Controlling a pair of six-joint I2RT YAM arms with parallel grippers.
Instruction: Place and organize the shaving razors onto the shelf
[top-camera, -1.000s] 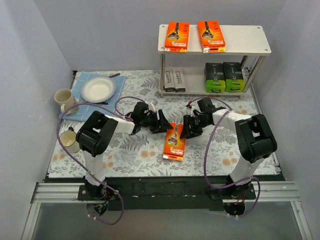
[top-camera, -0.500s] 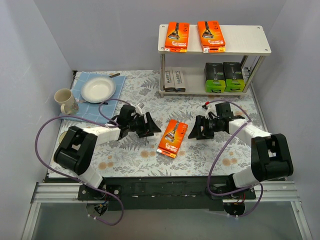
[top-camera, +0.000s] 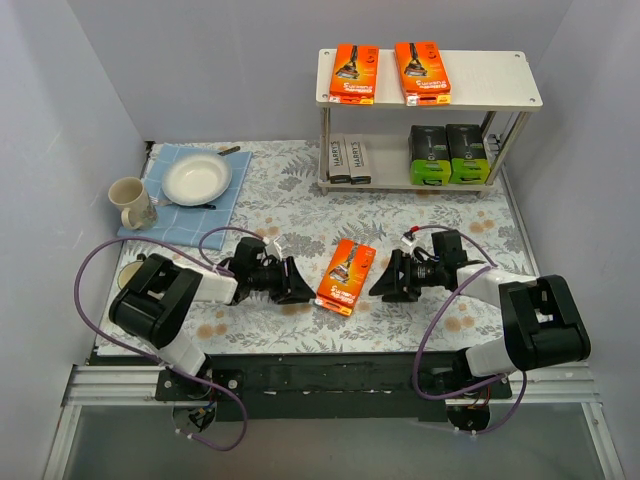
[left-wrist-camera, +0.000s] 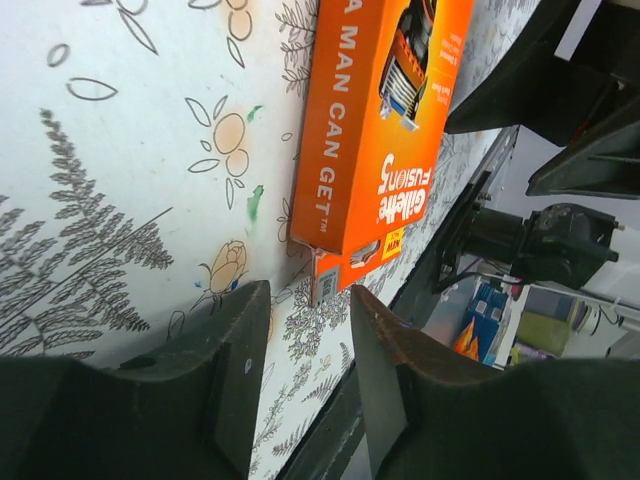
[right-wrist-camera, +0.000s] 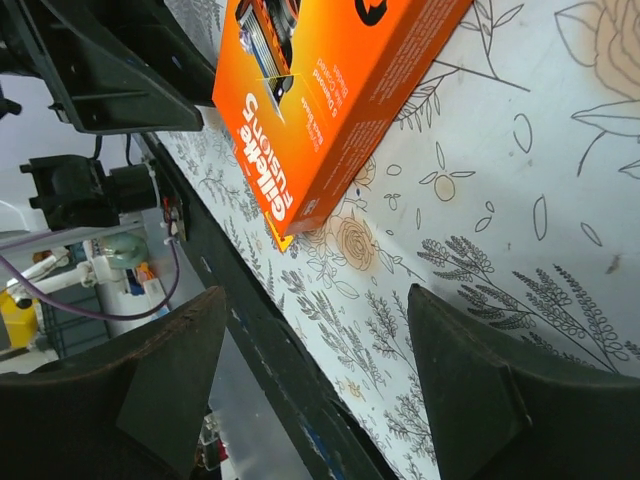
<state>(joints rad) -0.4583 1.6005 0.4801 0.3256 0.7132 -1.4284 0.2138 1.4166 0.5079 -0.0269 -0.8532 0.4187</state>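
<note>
— Where's the loose one?
— A flat, bright orange razor box (top-camera: 346, 276) lies face up on the floral-patterned surface (top-camera: 290, 190). It is near the front, slightly askew, between the two arms.

— And the tools?
— The left tool (top-camera: 298, 284) sits low just left of the box, its fingers parted by a narrow gap with nothing in it. The box's near corner lies just ahead of that gap. The right tool (top-camera: 384, 281) is near the box's right side, fingers spread wide, holding nothing.

— The other razors?
— They're on the two-tier pale wood shelf (top-camera: 490, 75) at the far right. Two more orange boxes (top-camera: 354, 73) lie side by side on the top board. On the lower board, slim grey "Harry's" boxes (top-camera: 349, 158) sit at the left end and black boxes with lime-green ends (top-camera: 449, 153) at the right.

— What else is around?
— Far left, there's a white plate (top-camera: 197, 178) on a blue cloth (top-camera: 160, 165), with a cream mug (top-camera: 128, 200) beside it. A second mug (top-camera: 135, 275) is partly hidden by the left arm's black wrist. All of these are well apart from the box.
</note>
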